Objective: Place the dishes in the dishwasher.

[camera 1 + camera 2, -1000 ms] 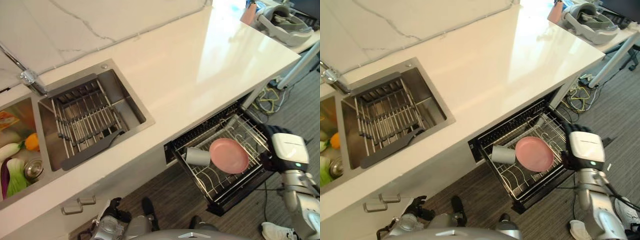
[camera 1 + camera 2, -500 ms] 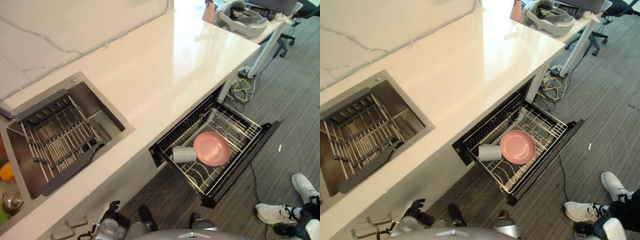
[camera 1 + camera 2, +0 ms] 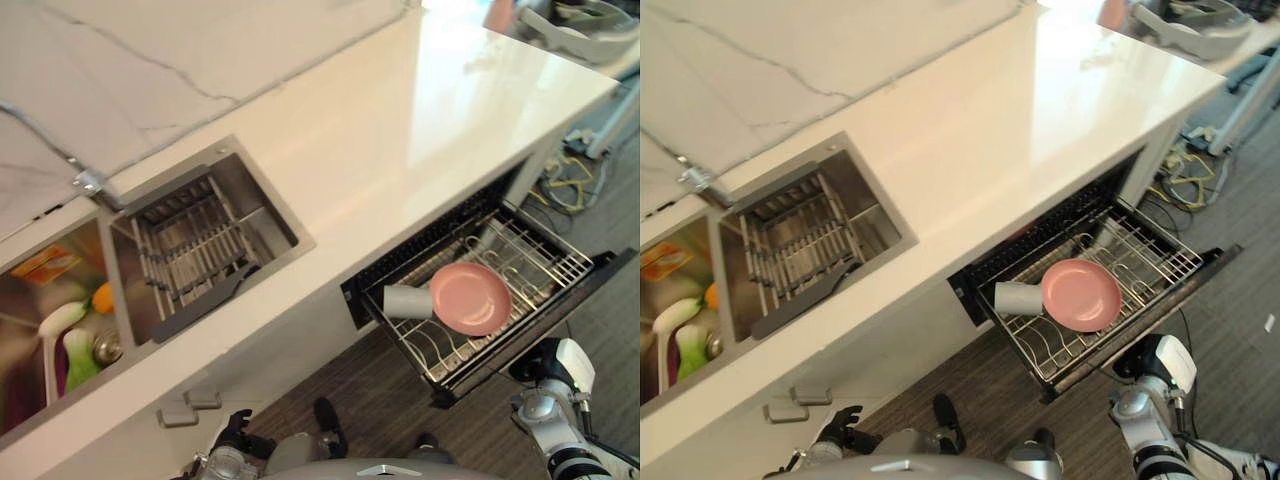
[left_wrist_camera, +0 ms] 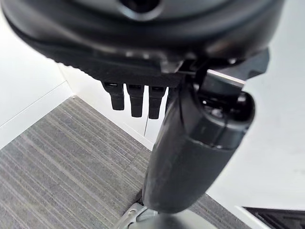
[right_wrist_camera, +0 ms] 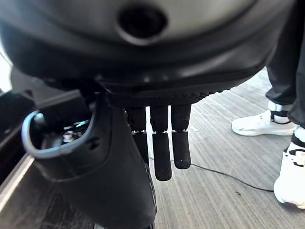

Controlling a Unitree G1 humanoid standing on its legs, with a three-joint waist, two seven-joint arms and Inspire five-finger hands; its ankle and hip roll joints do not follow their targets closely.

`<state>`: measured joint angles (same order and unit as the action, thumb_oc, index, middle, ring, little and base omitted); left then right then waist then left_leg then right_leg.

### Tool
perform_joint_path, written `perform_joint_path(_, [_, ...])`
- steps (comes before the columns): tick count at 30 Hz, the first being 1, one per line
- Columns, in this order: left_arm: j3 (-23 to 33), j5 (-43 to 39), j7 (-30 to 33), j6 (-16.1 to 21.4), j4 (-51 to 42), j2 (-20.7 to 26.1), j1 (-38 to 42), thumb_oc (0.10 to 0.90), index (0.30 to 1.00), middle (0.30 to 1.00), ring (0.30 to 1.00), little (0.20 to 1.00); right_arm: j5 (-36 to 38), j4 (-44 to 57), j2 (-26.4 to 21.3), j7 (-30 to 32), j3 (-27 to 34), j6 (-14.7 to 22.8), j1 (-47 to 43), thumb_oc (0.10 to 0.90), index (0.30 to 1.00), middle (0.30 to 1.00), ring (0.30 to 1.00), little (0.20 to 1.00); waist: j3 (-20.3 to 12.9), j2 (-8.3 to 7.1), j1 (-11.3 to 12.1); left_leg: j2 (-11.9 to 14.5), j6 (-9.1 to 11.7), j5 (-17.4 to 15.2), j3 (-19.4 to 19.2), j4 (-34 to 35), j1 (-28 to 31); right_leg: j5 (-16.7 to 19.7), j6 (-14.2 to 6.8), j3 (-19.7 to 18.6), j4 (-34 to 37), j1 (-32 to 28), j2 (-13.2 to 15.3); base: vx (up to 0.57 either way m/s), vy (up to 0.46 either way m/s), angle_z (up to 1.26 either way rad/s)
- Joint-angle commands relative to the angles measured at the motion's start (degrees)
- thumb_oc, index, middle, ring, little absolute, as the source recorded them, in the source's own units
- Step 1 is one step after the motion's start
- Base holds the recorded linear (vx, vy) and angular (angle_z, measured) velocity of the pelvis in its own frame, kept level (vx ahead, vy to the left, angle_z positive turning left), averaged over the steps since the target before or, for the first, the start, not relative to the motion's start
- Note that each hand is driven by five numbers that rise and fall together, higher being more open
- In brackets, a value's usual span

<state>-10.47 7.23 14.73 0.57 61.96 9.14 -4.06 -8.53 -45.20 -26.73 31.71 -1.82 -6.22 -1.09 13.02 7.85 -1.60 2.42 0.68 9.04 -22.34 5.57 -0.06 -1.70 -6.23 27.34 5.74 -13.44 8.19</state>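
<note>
While both arms hang low near the floor, neither hand holds anything. Right hand (image 5: 162, 143): fingers straight and relaxed, pointing down over grey striped carpet, thumb alongside; a person's white shoes (image 5: 259, 125) and dark trouser legs stand just beyond it at 3 o'clock. In the head views this hand (image 3: 560, 365) sits at 5 o'clock, just below the front edge of the pulled-out rack. Left hand (image 4: 136, 98): fingers loosely extended, empty, over carpet beside a white cabinet face.

Mid-field: dishwasher rack (image 3: 545, 255) drawn fully out from under the counter. Pink plate (image 3: 470, 298) lies flat on the wire tines, near the rack's middle. Grey cup (image 3: 405, 301) lies on its side, touching the plate's edge at its 9 o'clock.

Farther: white countertop (image 3: 400, 130) running toward 1 o'clock. Sink (image 3: 262, 190) at 10 o'clock holds a wire drying rack (image 3: 190, 245). Adjoining basin at 9 o'clock has vegetables (image 3: 75, 340), green and orange. Headset (image 3: 580, 20) rests on a separate desk at 1 o'clock.
</note>
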Motion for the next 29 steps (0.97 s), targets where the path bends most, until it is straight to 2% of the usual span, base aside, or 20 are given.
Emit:
perform_joint_path(1, [-2.2,-2.2,1.0,0.3,1.8,0.8,2.0,0.8,0.9,0.9,0.9,0.9,2.3,2.0,-4.1,1.2,0.4,4.8,-13.3,0.4,0.3,0.3,0.3,0.3,-1.2,1.92,5.4,3.2,5.9,-2.2,0.8,-1.1,1.3,-4.1,-2.0,2.8,-0.9,-2.6,1.5,0.01,-0.054,0.67])
perform_joint_path(4, [-3.1,-4.5,0.9,0.6,1.4,1.2,2.0,0.8,0.9,0.9,0.9,0.9,5.8,-2.3,-4.3,2.3,-1.1,5.0,-20.0,0.4,0.3,0.3,0.3,0.3,-2.6,1.99,8.2,2.0,6.7,-2.5,4.8,-1.0,0.7,-5.8,-1.7,5.4,-1.1,-4.7,1.8,0.08,-0.065,0.75])
perform_joint_path(5, [-3.1,-4.5,0.9,0.6,1.4,1.2,2.1,0.8,0.9,0.9,0.9,0.9,6.0,-2.7,-4.4,2.4,-1.2,5.2,-20.3,0.4,0.3,0.3,0.3,0.3,-2.5,1.93,7.9,2.0,6.7,-2.5,5.0,-1.0,0.7,-5.9,-1.7,5.6,-1.1,-4.8,1.8,-0.01,-0.033,0.83])
perform_joint_path(6, [-3.5,-6.5,0.9,0.9,0.7,1.0,2.0,0.8,0.9,0.9,0.9,0.9,11.5,-5.7,-2.7,4.0,-0.3,6.5,-23.6,0.4,0.3,0.3,0.3,0.3,-3.0,2.04,9.7,1.6,7.1,-2.1,6.7,-1.1,0.3,-6.6,-1.2,7.8,-1.2,-6.0,1.8,0.01,-0.028,0.71])
perform_joint_path(7, [-3.3,-7.5,0.9,1.0,0.8,0.8,2.0,0.8,0.9,0.9,0.9,0.9,11.9,-5.6,-2.2,4.6,-0.5,7.1,-24.7,0.4,0.3,0.3,0.3,0.3,-3.3,2.04,10.5,1.5,7.2,-2.1,7.1,-1.1,0.2,-6.9,-1.1,8.4,-1.2,-6.5,1.7,0.01,-0.04,0.83])
perform_joint_path(9, [-2.2,-10.5,0.2,1.4,1.1,0.3,1.9,0.8,0.9,0.9,0.9,0.9,9.8,-5.0,-2.1,5.1,-1.9,7.7,-25.5,0.4,0.3,0.3,0.3,0.3,-3.9,1.71,12.0,1.3,7.6,-1.8,8.0,-1.1,0.2,-7.4,-0.9,10.0,-1.2,-7.6,1.6,0.02,-0.031,0.68])
perform_joint_path(12, [-2.6,-10.7,-0.3,1.7,0.6,0.3,1.4,0.8,0.9,0.9,0.9,0.9,5.1,-4.5,-2.1,4.8,-4.1,7.4,-25.0,0.4,0.3,0.3,0.3,0.3,-4.9,0.72,13.3,0.9,7.5,-2.0,8.9,-1.1,0.2,-7.7,-0.9,11.1,-1.2,-8.5,1.5,0.04,-0.03,0.56])
perform_joint_path(16, [-1.8,-12.0,-1.6,2.1,1.2,-0.2,0.7,0.8,0.9,0.9,0.9,0.9,-0.3,-4.2,-2.0,3.2,-7.3,7.3,-24.3,0.4,0.3,0.3,0.3,0.3,-5.1,-0.4,13.7,1.1,6.9,-2.2,8.6,-1.1,0.3,-7.7,-1.0,10.4,-1.2,-8.1,1.5,0.01,-0.015,0.3])
perform_joint_path(17, [-0.2,-13.8,-2.1,1.9,2.1,-0.6,0.7,0.8,0.9,0.9,0.9,0.9,-1.4,-4.3,-1.1,0.7,-8.6,7.0,-22.4,0.8,0.9,0.9,0.9,0.9,-5.0,-1.13,13.5,1.4,6.8,-2.5,8.2,-1.1,0.4,-7.5,-1.1,9.7,-1.2,-7.5,1.4,0.0,0.0,0.0])
perform_joint_path(22, [2.0,-10.8,-1.8,0.8,6.3,-0.8,2.7,0.8,0.9,0.9,0.9,0.9,0.4,-6.5,3.9,-3.9,-8.6,8.4,-12.8,0.8,0.9,0.9,0.9,0.9,-4.5,-3.06,10.7,2.0,6.4,-3.2,6.5,-1.0,0.4,-6.9,-1.5,7.4,-1.1,-5.8,1.4,0.01,-0.016,-0.34])
perform_joint_path(25, [3.3,-9.5,-2.3,0.6,8.6,-0.5,4.2,0.8,0.9,0.9,0.9,0.9,3.8,-14.3,7.3,-7.8,-7.4,8.9,-6.3,0.8,0.9,0.9,0.9,0.9,-4.7,-4.15,8.9,2.3,6.2,-3.8,5.4,-0.9,0.6,-6.5,-1.8,6.3,-1.0,-5.0,1.4,0.04,0.009,-0.3])
perform_joint_path(29, [4.6,-10.1,-4.1,0.5,10.0,0.1,5.5,0.8,0.9,0.9,0.9,0.9,0.8,-24.7,9.4,-11.3,-8.0,6.5,-0.2,0.8,0.9,0.9,0.9,0.9,-4.8,-5.17,6.8,2.5,6.0,-4.8,4.3,-0.7,1.1,-6.0,-2.3,5.2,-0.9,-4.1,1.5,0.03,0.019,-0.19])
